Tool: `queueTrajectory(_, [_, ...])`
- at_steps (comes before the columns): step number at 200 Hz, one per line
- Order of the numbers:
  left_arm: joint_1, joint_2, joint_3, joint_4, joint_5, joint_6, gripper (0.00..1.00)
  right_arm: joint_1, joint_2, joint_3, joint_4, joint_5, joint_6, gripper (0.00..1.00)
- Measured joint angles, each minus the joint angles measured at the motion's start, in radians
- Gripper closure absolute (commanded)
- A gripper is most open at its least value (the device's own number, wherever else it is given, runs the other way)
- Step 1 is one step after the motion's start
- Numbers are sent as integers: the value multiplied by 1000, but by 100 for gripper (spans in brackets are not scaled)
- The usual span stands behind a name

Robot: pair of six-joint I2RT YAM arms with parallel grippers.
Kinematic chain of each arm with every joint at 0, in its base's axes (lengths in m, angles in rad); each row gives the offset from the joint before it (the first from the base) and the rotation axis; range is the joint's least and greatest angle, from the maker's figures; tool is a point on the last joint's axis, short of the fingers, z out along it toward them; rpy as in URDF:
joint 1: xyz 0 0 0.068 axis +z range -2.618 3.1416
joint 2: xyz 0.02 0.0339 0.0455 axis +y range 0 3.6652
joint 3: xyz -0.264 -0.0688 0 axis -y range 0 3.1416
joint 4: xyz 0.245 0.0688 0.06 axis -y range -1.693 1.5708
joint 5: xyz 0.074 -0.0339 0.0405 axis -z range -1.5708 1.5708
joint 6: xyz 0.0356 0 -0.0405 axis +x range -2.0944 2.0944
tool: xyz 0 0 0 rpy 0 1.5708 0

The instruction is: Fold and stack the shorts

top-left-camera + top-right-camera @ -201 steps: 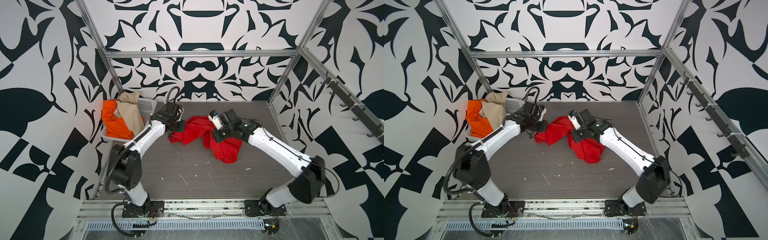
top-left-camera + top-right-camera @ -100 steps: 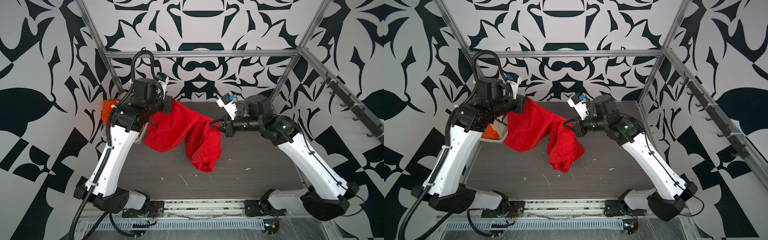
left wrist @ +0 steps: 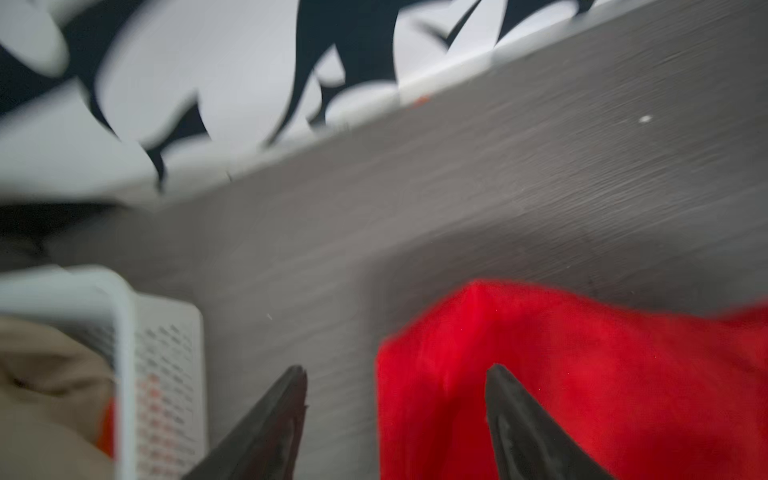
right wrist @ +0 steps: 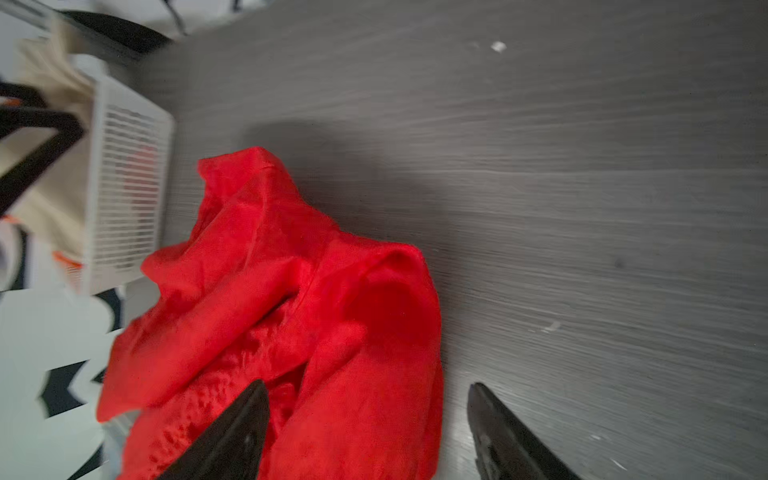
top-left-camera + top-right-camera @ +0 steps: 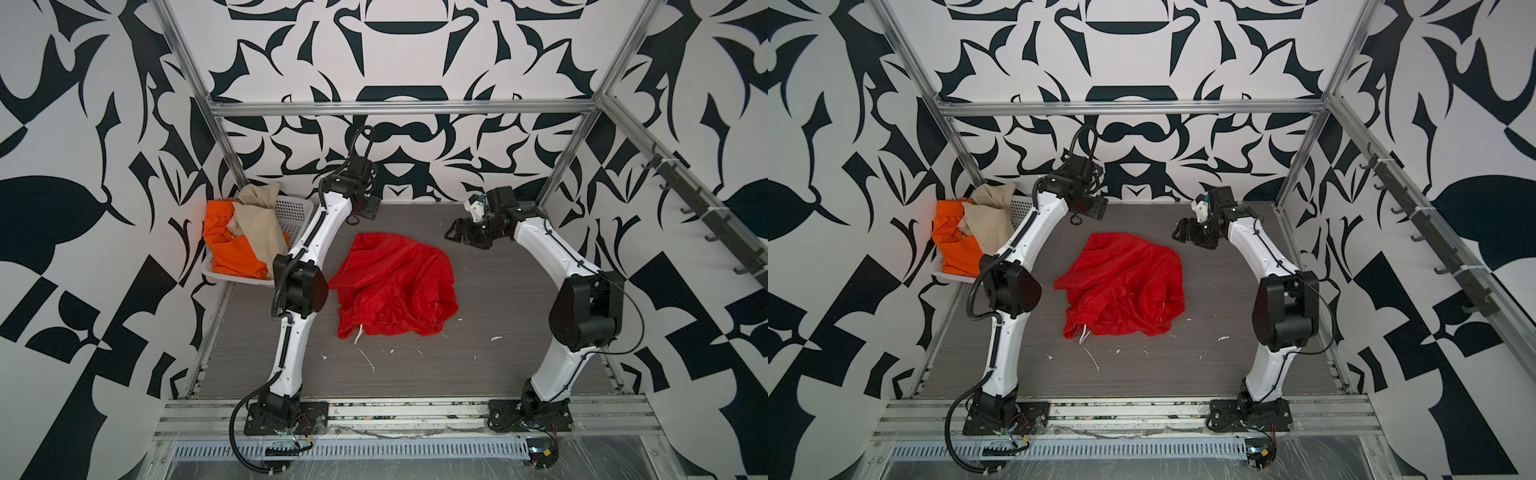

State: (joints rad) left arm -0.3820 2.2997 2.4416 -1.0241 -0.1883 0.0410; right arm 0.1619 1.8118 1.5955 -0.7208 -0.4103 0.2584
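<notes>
Jaws on both arms stand apart and clamp nothing. The left gripper [image 5: 368, 207] hangs over the far edge of the table [image 5: 498, 332], upper centre in both top views. The right gripper [image 5: 456, 232] hovers right of centre. Both are clear of the cloth.

The red shorts [image 5: 395, 286] lie between them at mid-frame in a crumpled, overlapping heap. A white drawstring [image 5: 360, 331] pokes out at the heap's lower left. The beige shorts [image 5: 259, 212] and orange shorts [image 5: 232, 253] sit piled in the white perforated basket [image 5: 295, 208] at left of centre, and the beige pair spills over its rim.

The main risk is a bad pick. No hem or waistband corner lies cleanly exposed, so a pinch into a ridge would likely catch several layers, or only one, and the shorts would lift as a bundle rather than spread flat. The fabric looks thin and slick, so a shallow bite could slip out partway up.

The loose drawstring could snag a fingertip. The left arm [image 5: 301, 286] bends just beside both heap and basket, so a careless sweep might drag either one. Small white scraps [image 5: 368, 357] below the heap could get folded inside. Both wrist views are blurred, which makes edges hard to find.
</notes>
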Motion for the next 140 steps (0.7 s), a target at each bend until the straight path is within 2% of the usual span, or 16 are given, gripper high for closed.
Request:
queueTrajectory(18, [5, -114, -175, 35, 1, -27, 24, 20, -69, -15, -36, 90, -31, 19])
queueTrajectory(37, [9, -349, -445, 95, 23, -69, 22, 108, -250, -115, 1, 177, -55, 19])
queueTrajectory(57, [8, -608, -675, 159, 67, -130, 23, 324, -468, -281, 96, 246, -60, 20])
queueTrajectory(74, [8, -801, -864, 212, 109, -201, 24, 529, -544, -404, 178, 290, -55, 21])
queueTrajectory(98, [7, -973, -1136, 277, 161, -322, 24, 715, -470, -504, 274, 381, -29, 20])
queueTrajectory(140, [11, -1070, -1524, 332, 175, -548, 24, 868, -159, -535, 449, 489, -26, 16])
